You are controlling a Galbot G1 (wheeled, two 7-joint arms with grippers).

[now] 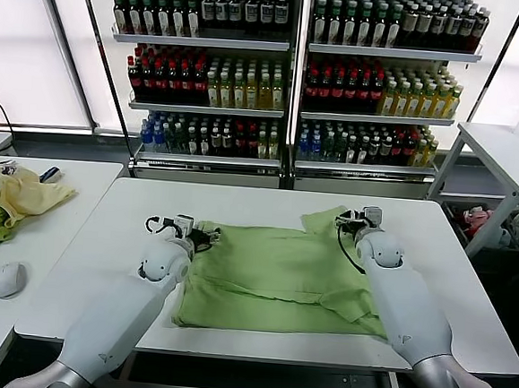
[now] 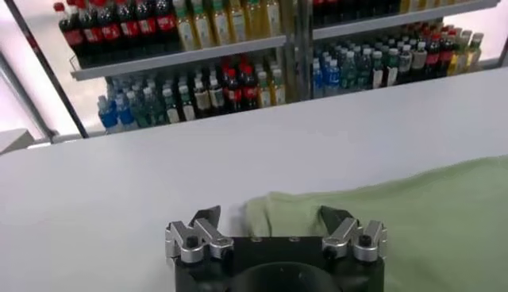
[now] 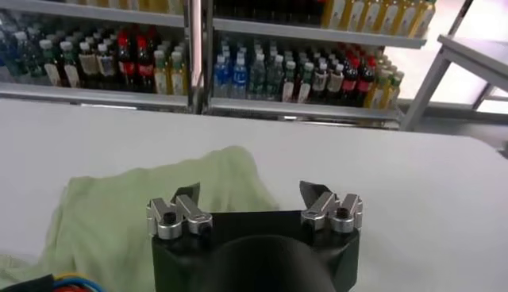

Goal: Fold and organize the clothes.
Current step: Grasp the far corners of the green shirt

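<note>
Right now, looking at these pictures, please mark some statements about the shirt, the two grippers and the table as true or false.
1. A green shirt lies spread on the white table. True.
2. The left gripper is shut on the shirt. False: its jaws stand open, at the shirt's far left edge, holding nothing.
3. The right gripper is open. True; it is at the shirt's far right corner.
4. The shirt is folded into a small neat square. False: it lies mostly flat, with only a sleeve turned over.
5. Shelves of bottles stand behind the table. True.
6. A computer mouse lies on the shirt. False: the mouse is on the side table at the left.
</note>
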